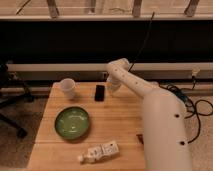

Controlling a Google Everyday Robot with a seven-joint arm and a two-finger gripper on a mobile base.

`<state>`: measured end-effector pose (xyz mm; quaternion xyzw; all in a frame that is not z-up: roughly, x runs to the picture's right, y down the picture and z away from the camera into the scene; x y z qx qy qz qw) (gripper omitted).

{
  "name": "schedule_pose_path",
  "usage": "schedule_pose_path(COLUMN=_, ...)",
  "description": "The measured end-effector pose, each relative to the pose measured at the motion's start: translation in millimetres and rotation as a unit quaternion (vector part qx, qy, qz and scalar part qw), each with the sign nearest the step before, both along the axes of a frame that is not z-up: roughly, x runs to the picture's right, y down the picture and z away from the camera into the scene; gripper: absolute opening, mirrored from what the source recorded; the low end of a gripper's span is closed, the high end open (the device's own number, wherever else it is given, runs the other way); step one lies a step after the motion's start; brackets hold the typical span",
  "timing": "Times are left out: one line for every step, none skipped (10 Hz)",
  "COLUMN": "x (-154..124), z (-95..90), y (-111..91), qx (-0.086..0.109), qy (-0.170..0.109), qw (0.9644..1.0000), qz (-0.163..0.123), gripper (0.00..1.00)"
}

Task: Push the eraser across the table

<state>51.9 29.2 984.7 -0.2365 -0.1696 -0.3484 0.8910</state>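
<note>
Chair: part of a dark office chair shows at the far left edge, on the floor beside the table, with one leg reaching toward the near side.
Table: the light plank table fills the middle of the view, its left edge near the chair and its right part hidden behind the robot's body.
Cup: a white cup stands upright near the far left corner of the table, apart from the other things.
Bowl: a green bowl sits on the left half of the table, nearer than the cup and well apart from the eraser.
White bottle: a white bottle with a cap lies on its side near the near edge, right of the bowl.
Eraser: the eraser lies flat near the far edge of the table, right of the cup and just left of the gripper; whether they touch cannot be told.
Gripper: the gripper hangs low over the far edge of the table, just right of the eraser, at the end of the white arm; released or clenched cannot be told.
Robot body: the large white body rises at the right, covering the table's right side.
Cables: dark cables lie on the floor at the far right.
</note>
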Motion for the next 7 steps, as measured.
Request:
schedule_pose_path(x=-2.2, z=-1.7, y=0.9, qx=-0.002, qy=-0.006, qw=1.0, qz=-0.001, gripper=0.08)
schedule_pose_path(x=-9.7, z=-5.0, y=-0.4, qx=0.001, qy=-0.014, qw=0.9999, qz=-0.006, gripper=0.08)
schedule_pose_path(x=-20.2, z=-10.5, y=-5.4, qx=0.006, qy=-0.024, qw=0.9996, qz=-0.013, gripper=0.08)
schedule_pose_path(x=-27.0, z=-14.1, y=-8.9, qx=0.009, qy=-0.031, qw=0.9993, qz=-0.019, gripper=0.08)
schedule_pose_path(x=-31.8, z=-15.8, y=-11.5, qx=0.011, qy=-0.036, qw=0.999, qz=-0.025, gripper=0.08)
schedule_pose_path(x=-38.8, z=-14.2, y=-14.5, qx=0.011, qy=-0.042, qw=0.9985, qz=-0.033, gripper=0.08)
schedule_pose_path(x=-44.7, z=-10.4, y=-14.7, qx=0.009, qy=-0.046, qw=0.9982, qz=-0.037, gripper=0.08)
